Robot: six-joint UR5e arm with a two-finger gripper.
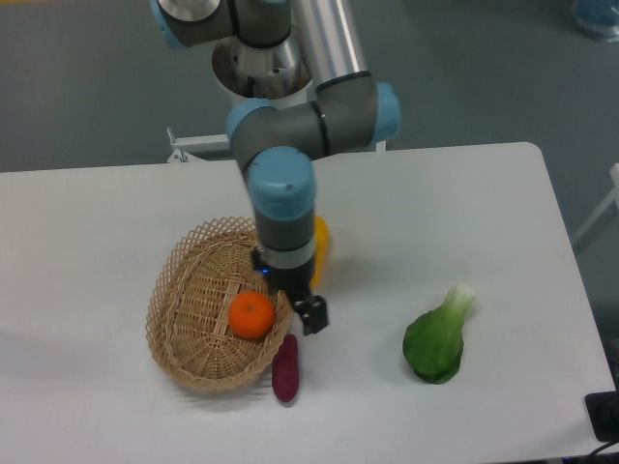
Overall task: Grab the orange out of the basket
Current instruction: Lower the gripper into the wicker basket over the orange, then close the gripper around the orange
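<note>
The orange [251, 315] lies inside the tan wicker basket [193, 253], right of its middle. My gripper [289, 294] hangs over the basket's right rim, just right of the orange and a little above it. Its jaws stand open with nothing between them, and one dark fingertip [312, 317] shows outside the rim. The arm comes down from the back and covers part of the basket's far right rim.
A yellow mango-like fruit [321, 253] lies behind the gripper, mostly hidden by the arm. A dark purple vegetable [285, 368] lies against the basket's front right edge. A green bok choy [437, 338] lies to the right. The robot base [263, 68] stands at the back.
</note>
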